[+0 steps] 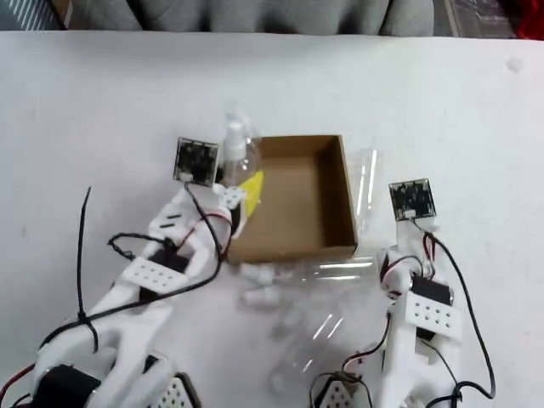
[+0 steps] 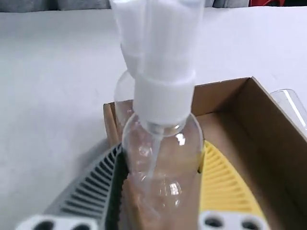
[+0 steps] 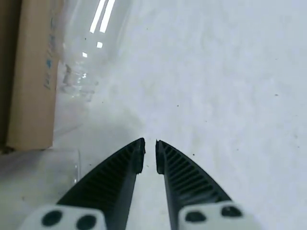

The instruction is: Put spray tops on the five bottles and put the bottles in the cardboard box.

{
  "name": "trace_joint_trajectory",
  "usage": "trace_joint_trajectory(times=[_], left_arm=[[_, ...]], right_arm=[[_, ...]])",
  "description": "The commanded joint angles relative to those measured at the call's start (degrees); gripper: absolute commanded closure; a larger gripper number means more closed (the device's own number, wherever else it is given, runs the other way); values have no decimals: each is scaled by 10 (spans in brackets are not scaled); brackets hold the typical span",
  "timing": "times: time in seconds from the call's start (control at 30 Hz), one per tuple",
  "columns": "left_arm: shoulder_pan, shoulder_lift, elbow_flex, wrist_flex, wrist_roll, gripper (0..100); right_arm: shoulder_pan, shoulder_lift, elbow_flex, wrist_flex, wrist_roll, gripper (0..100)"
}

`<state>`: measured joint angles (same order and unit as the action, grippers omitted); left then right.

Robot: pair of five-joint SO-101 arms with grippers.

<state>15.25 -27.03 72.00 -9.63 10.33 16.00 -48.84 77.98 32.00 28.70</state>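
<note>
So here's what we've got: the left gripper [image 2: 162, 148] is clamped on a bottle [image 2: 158, 182], one grey finger and one yellow finger squeezing its sides. The bottle is clear plastic with a round shoulder. It's standing upright, and we can see the thin dip tube running down inside it. A white spray top [image 2: 163, 91] sits on its neck. It's held right at the left wall of the cardboard box [image 1: 293, 208], near the far corner. We can't tell if the base is inside the box or just over the edge.

The right gripper [image 3: 149, 155] hangs low over the white table [image 1: 102, 93] to the right of the box. Its dark fingers are pinched almost together with nothing between them.

A second bottle [image 1: 364, 183], also clear, lies just beside the box's right wall. A third bottle [image 1: 340, 270] lies in front of the box, near what look like two loose spray tops [image 1: 259, 285].
</note>
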Motion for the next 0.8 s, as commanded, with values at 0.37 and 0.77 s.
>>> trace_joint_trajectory(times=[0.37,0.77], left_arm=[[-4,103,-17,-137,2,976],[-4,117,-15,-152,2,976]], right_arm=[[6,0,-11,-6,6,981],[4,0,-8,-6,21,981]])
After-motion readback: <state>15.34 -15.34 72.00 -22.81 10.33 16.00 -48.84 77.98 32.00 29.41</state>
